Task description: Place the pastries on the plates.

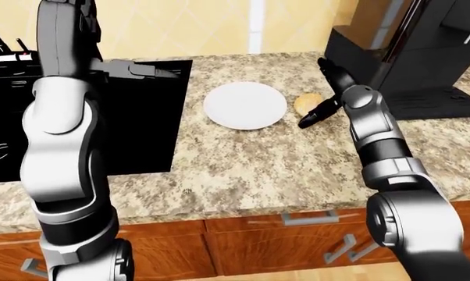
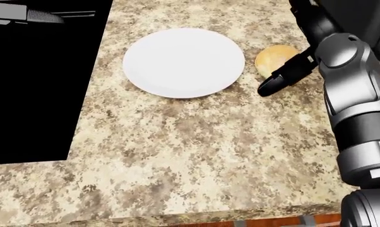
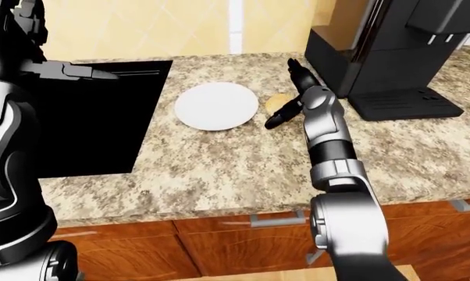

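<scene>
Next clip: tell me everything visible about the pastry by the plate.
The pastry is a small round bun, golden tan with a paler top, lying on the speckled granite counter just right of the white plate in the head view, not on it. The right hand is over its right side, one dark finger crossing its lower right edge; whether the fingers actually grip it cannot be told. Its far side is hidden.

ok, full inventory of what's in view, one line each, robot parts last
plate: 1, white, on the counter, nothing on it
pastry: 1, golden, on the counter right of the plate
counter: 1, speckled beige granite
stove: 1, black, left in the counter
coffee machine: 1, black, top right
cabinets: brown wood, below the counter
left arm: grey, raised at left; hand partly visible
right hand: black fingers open about the pastry
</scene>
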`<state>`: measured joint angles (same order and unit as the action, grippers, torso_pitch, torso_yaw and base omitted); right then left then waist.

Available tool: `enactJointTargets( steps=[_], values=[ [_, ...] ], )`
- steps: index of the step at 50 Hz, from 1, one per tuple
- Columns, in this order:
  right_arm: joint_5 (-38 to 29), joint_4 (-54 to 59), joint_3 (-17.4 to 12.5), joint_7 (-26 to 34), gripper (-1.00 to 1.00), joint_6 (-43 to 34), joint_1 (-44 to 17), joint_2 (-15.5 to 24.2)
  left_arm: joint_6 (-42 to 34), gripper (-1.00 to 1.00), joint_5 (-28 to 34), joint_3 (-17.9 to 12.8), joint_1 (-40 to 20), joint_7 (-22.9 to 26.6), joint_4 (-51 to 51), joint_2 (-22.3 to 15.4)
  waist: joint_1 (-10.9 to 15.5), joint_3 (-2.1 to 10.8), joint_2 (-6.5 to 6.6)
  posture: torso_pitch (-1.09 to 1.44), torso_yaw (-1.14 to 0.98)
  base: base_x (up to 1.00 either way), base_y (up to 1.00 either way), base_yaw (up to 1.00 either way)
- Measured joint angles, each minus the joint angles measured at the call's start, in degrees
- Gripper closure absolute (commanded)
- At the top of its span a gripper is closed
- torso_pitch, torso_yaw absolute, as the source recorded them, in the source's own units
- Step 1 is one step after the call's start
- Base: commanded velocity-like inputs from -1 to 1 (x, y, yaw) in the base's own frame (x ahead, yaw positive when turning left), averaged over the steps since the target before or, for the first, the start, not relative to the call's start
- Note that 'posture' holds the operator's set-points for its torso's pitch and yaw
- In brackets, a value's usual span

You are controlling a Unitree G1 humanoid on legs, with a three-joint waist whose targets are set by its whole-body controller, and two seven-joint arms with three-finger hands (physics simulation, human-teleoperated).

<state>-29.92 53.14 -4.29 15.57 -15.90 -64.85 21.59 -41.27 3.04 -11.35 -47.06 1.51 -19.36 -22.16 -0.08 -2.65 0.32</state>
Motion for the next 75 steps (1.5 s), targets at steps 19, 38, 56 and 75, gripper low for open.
enactJointTargets(
  steps=[19,38,56,75],
  values=[
    [-0.26,-0.05,0.15,0.12,-0.21,0.1,0.76,0.36,-0.72,-1.0,0.51,-0.41,0.4,0.27,-0.98,-0.54,-0.02,0.11,-0.01,0.0,0.0,0.0,0.0,0.0],
    [-1.9,1.35,0.36,-0.08,0.33,1.13,-0.86,1.03,-1.11,-1.0,0.62,-0.64,-0.12,0.25,-0.92,-1.06,0.01,-0.01,0.08,0.0,0.0,0.0,0.0,0.0],
    [-2.46,7.99,0.67,-1.37,0.6,3.32,-12.86,0.65,-0.77,-1.0,0.4,-0.71,0.46,-0.03,-1.04,-0.7,-0.32,-0.19,0.32,0.0,0.0,0.0,0.0,0.0],
    [-0.03,17.08,2.37,-4.37,0.65,8.56,-18.26,-8.8,-1.98,-1.0,-0.98,-0.97,-0.1,-0.77,-1.93,-1.63,-0.35,-0.37,0.94,0.0,0.0,0.0,0.0,0.0]
  ],
)
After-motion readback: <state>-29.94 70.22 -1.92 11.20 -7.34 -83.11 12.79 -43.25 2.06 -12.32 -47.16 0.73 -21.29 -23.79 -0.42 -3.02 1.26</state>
